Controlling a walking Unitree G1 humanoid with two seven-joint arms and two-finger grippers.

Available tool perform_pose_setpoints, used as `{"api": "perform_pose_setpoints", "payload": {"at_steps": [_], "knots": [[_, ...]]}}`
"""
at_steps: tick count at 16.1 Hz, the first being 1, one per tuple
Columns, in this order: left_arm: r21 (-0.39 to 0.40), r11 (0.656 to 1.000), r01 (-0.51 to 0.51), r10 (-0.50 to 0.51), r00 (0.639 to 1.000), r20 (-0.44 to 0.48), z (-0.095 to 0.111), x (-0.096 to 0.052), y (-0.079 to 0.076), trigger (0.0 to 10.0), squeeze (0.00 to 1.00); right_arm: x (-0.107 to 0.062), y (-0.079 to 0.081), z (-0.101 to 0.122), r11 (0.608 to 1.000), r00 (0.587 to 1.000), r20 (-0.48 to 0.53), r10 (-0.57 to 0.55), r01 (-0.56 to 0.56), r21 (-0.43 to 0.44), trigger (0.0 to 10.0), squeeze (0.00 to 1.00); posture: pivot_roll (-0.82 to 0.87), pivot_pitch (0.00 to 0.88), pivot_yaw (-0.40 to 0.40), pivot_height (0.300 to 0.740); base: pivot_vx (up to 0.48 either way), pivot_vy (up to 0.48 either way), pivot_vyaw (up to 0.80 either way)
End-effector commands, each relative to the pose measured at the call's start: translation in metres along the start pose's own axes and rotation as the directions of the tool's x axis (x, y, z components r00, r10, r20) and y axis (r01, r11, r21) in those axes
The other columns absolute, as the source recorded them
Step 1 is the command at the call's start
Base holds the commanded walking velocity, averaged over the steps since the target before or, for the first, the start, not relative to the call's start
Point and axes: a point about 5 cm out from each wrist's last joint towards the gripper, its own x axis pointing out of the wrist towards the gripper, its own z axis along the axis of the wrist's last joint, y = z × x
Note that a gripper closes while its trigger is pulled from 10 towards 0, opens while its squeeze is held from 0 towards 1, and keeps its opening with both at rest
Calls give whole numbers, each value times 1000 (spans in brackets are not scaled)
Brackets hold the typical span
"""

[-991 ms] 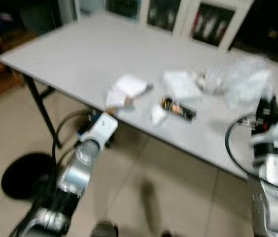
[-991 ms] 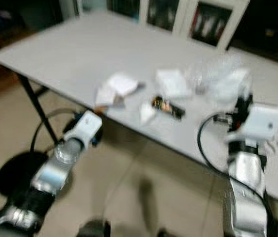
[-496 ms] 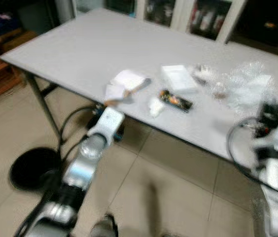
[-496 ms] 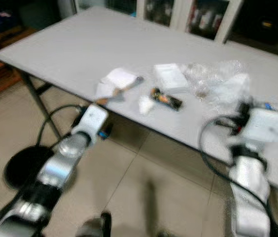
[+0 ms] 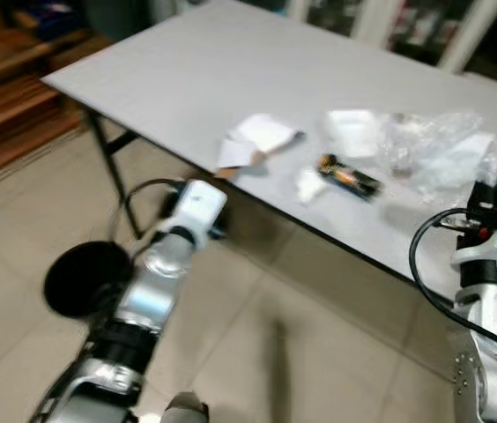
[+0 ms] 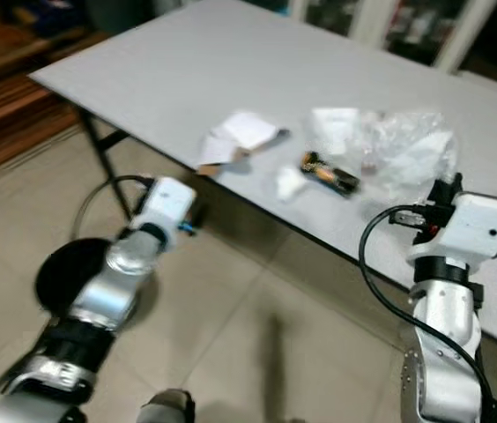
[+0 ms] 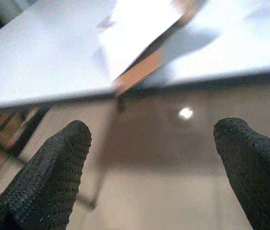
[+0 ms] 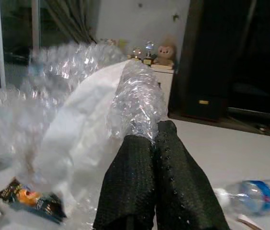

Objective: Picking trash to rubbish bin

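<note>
Two grippers: your right gripper (image 8: pixel 156 139) was pinched tight on bubble wrap (image 8: pixel 135 91), wrap bunched just past its tips. Left gripper (image 7: pixel 154 158) gaped wide, empty, paper scrap (image 7: pixel 140 28) ahead on table (image 5: pixel 187 79).

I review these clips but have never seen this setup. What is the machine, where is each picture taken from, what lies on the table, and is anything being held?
This is a humanoid robot with two silver arms, each ending in two long black fingers. The two wide pictures come from its head, looking down; the two close ones come from cameras on its wrists.

On the grey table lie white paper scraps, a small dark wrapper, a crumpled white bit and clear bubble wrap.

The right gripper is shut on the bubble wrap. The left gripper is open, holding nothing, below the table's near edge. A round black bin stands on the tiled floor beside the left arm.
</note>
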Motion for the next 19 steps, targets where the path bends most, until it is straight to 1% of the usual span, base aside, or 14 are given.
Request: {"api": "perform_pose_setpoints", "payload": {"at_steps": [1,2,3,5,9,13,19], "knots": [[-26,1000,17,-15,998,61,11,0,1,10000,0,0,-2,3,1000,1000,7,-7,7,1,10000,0,210,131,-71,740,0,0,0],[-40,999,36,-32,994,101,18,2,-2,10000,0,1,-1,3,1000,1000,10,-7,7,2,10000,0,210,131,-71,740,0,0,0],[-50,998,42,-36,992,117,21,3,-4,10000,0,1,-1,3,1000,1000,10,-11,11,9,10000,0,210,131,-71,740,0,0,0],[-66,997,33,-26,993,114,21,5,-4,10000,0,1,-2,3,1000,1000,7,-18,18,18,10000,0,204,125,-68,740,0,0,0],[-81,996,46,-36,993,113,19,8,-3,10000,0,1,-3,4,1000,1000,7,-22,22,22,10000,0,200,125,-68,740,0,0,-622],[-90,994,61,-51,992,113,18,8,1,10000,0,0,-2,4,1000,1000,11,-23,23,22,10000,0,204,131,-63,740,0,0,0],[-102,991,85,-71,988,134,20,11,2,10000,0,-3,-3,3,999,999,7,-36,36,20,10000,0,190,132,-50,740,343,0,0]]}}
